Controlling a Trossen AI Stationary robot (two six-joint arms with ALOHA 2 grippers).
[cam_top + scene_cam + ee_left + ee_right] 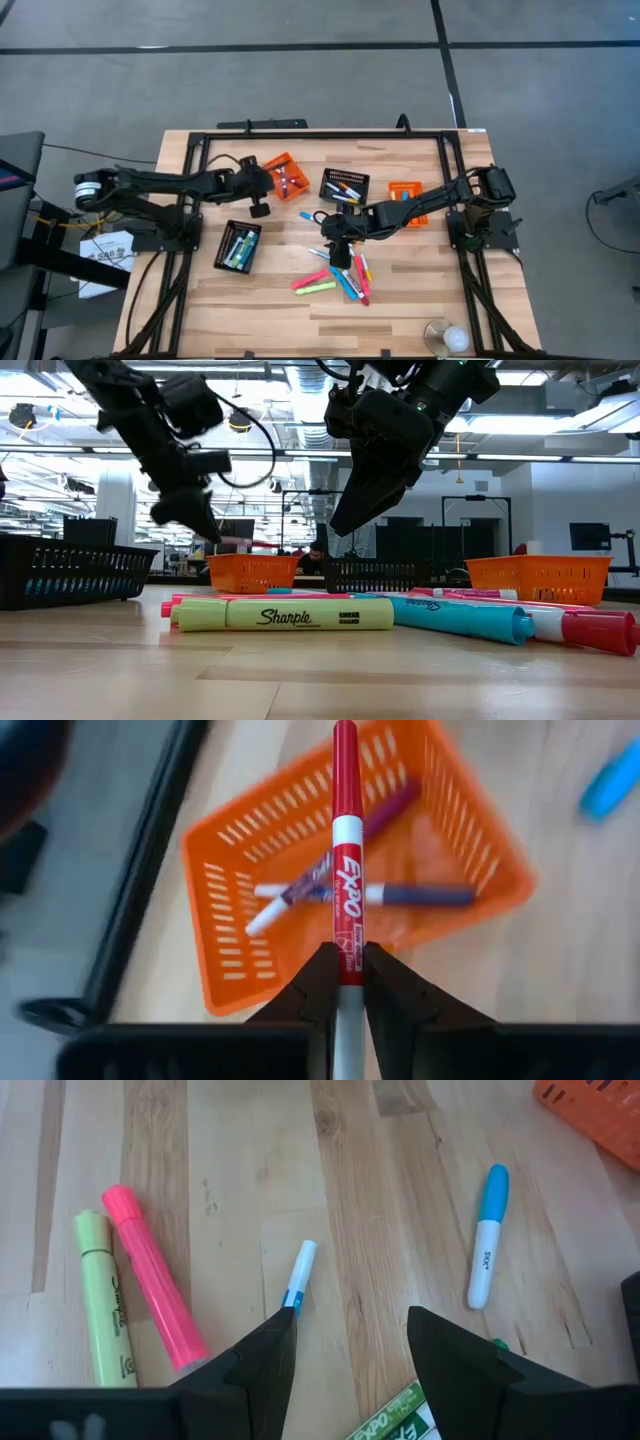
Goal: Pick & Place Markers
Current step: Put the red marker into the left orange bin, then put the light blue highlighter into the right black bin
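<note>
Markers [340,280] — some already lie in the baskets [284,176], a loose heap waits mid-table — while the left gripper [347,982] pinches a red marker [345,870] above the orange basket and the right gripper [345,1342] hovers spread over the heap.

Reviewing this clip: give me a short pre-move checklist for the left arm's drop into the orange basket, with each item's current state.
1. Left gripper shut on the red marker: ok.
2. Marker pinched near one end, most of it sticking out ahead: ok.
3. Marker over the orange basket: ok in the left wrist view.
4. Room in the basket, only a few markers inside: ok.
5. Gap between marker tip and basket floor: cannot tell.
6. Right gripper open, away over the loose markers: ok.
</note>
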